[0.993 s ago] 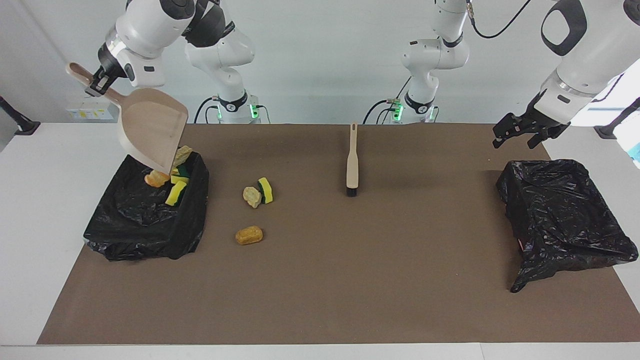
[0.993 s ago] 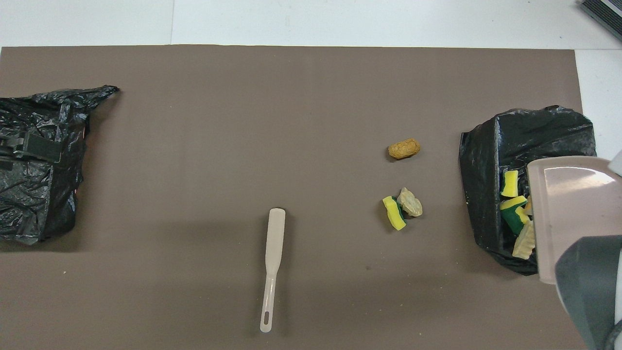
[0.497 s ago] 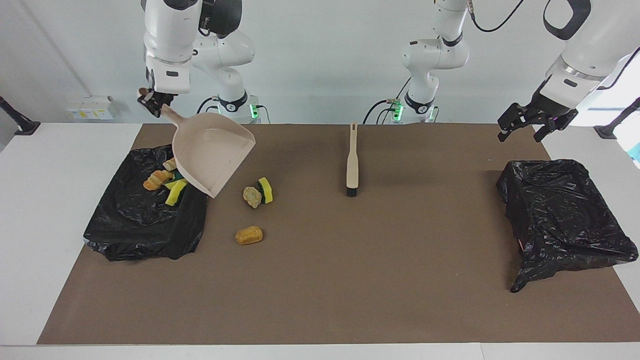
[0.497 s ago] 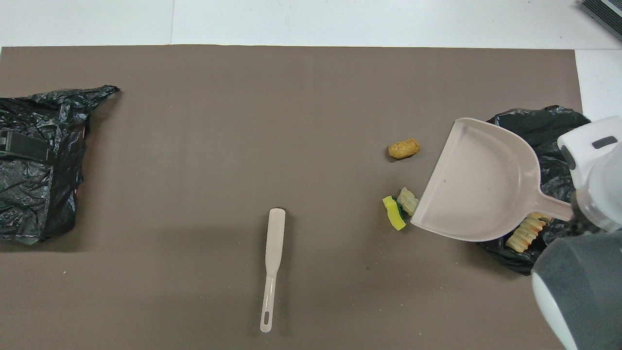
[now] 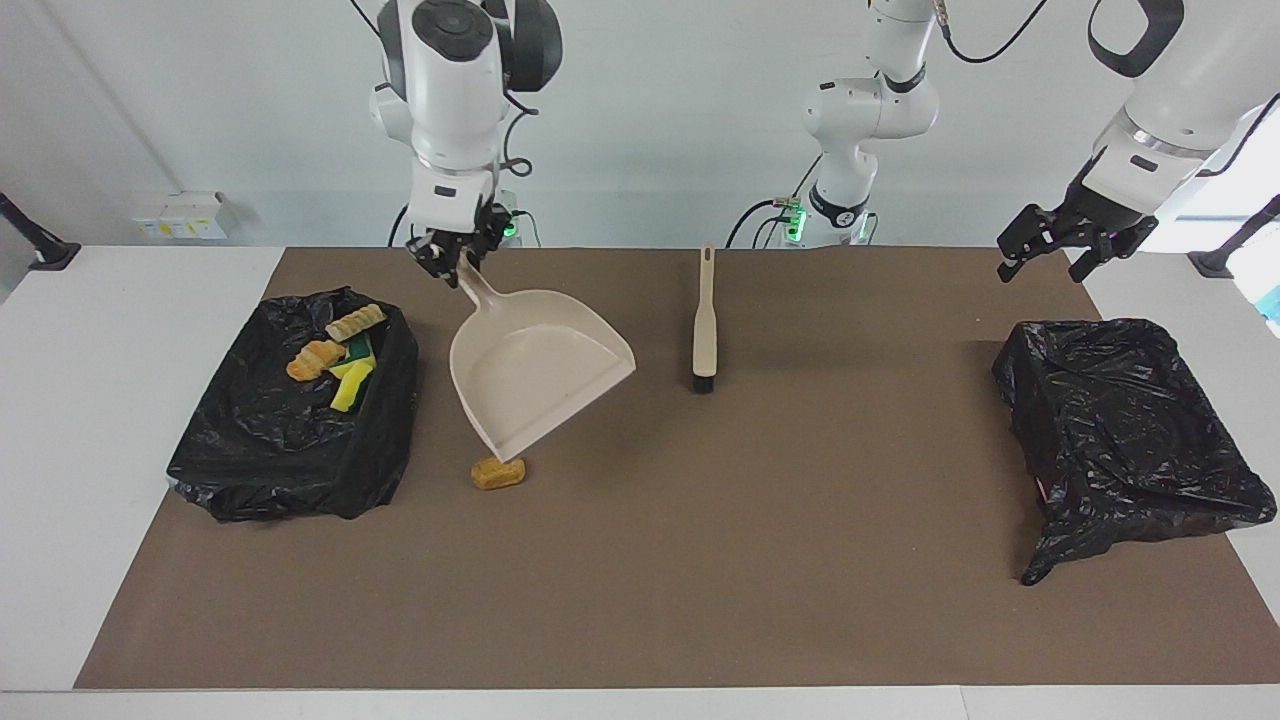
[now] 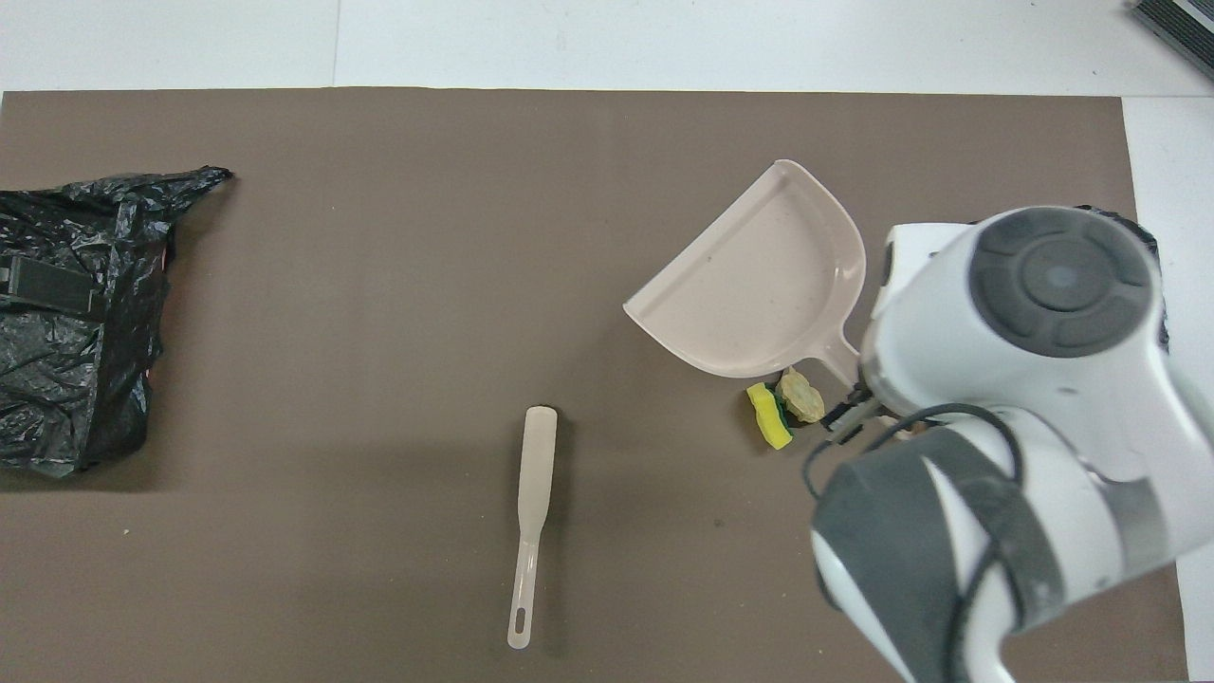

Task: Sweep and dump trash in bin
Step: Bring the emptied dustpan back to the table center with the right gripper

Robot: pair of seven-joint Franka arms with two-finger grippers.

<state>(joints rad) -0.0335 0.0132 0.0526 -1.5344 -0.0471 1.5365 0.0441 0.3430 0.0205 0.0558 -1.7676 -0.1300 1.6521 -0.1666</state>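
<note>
Facing view, read across from nine o'clock: a black-lined bin [image 5: 290, 470] sits at the nine o'clock end of the brown mat [image 5: 700, 560] on the worktop. In it lie several scraps of trash, among them a ridged beige lump [image 5: 355, 322], an orange lump [image 5: 315, 358] and a yellow sponge chunk [image 5: 350, 385]. Next comes the right gripper [image 5: 455, 250], its jaws closed on the handle of the beige dustpan [image 5: 535, 375]. The pan hangs tilted, lip down, over the mat between bin and brush. An orange lump [image 5: 498, 472] lies at six o'clock of the pan's lip. The overhead view shows a sponge chunk [image 6: 768, 429] touching a beige lump [image 6: 801, 396], just beside the pan's handle. The brush [image 5: 704, 320] lies untouched at the mat's twelve o'clock. The left gripper [image 5: 1070, 245] waits in the air at two o'clock, jaws open and empty, above a second, empty-looking bin [image 5: 1120, 430] at three o'clock. To do this step well, the pan should probably come down clear of the three loose scraps rather than on them. Its lip should sit flat on the mat, with the mouth turned toward the scraps, so the brush can push all three in with few strokes.
</note>
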